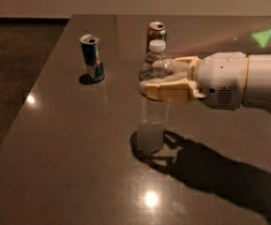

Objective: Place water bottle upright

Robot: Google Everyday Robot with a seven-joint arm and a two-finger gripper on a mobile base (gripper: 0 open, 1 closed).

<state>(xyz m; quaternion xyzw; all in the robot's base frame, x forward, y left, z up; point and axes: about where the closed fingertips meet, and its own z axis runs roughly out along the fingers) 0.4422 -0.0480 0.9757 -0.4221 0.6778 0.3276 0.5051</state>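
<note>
The water bottle is a clear ribbed plastic bottle with a white cap. It stands upright near the middle of the dark table, its base on or just above the surface. My gripper reaches in from the right on a white arm. Its tan fingers are closed around the bottle's upper body, just below the shoulder. The bottle's label is not clear to see.
A blue-silver can stands upright at the back left of the table. An orange-gold can stands behind the bottle. The table's left edge drops to a dark floor. My arm casts a shadow on the table at the front right.
</note>
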